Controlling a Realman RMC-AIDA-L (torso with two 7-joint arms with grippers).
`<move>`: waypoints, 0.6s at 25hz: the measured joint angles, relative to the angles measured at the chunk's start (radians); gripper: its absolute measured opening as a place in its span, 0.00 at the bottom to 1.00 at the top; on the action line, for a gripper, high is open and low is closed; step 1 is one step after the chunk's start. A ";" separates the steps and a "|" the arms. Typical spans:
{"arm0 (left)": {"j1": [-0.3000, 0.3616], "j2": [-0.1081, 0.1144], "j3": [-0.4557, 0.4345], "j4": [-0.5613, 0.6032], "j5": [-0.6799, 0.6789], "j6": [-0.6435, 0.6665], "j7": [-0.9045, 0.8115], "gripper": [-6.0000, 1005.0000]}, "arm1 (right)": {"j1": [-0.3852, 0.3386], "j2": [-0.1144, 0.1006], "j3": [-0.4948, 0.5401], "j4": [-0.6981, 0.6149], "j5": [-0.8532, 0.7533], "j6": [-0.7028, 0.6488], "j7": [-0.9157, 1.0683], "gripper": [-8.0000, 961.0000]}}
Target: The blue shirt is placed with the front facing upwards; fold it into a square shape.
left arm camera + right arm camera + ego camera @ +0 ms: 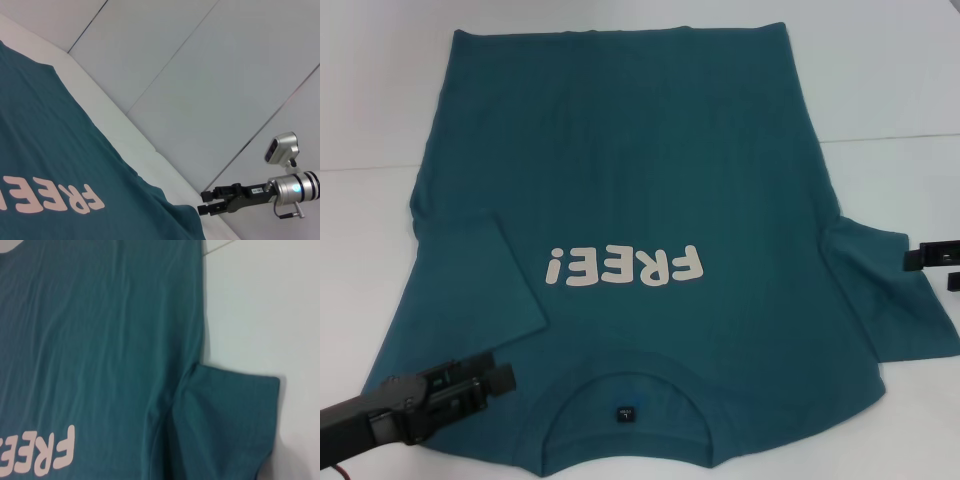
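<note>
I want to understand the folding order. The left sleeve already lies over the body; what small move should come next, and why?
Probably the right gripper should lower onto the right sleeve and grasp it. On the blue shirt, this sleeve lies spread out on the table, while the left sleeve is folded in. The left gripper hovers near the collar.

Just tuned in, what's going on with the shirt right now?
The blue shirt lies front-up on the white table, collar nearest the robot. Its left sleeve is folded in over the body; the right sleeve is spread out. The left gripper hovers by the collar, the right gripper beside the right sleeve. Neither holds cloth.
</note>
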 joint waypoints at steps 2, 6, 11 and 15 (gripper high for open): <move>0.000 0.000 0.000 -0.001 0.000 -0.001 0.001 0.60 | 0.008 0.005 -0.008 0.019 -0.001 0.029 -0.004 0.96; 0.003 0.000 -0.001 -0.002 0.000 -0.003 0.004 0.60 | 0.026 0.012 -0.031 0.057 -0.002 0.080 -0.005 0.96; 0.005 0.000 -0.010 -0.002 0.000 -0.010 0.006 0.60 | 0.044 0.018 -0.051 0.092 -0.003 0.118 -0.006 0.96; 0.005 -0.001 -0.011 -0.008 0.000 -0.022 0.007 0.60 | 0.052 0.024 -0.052 0.105 -0.003 0.132 -0.006 0.96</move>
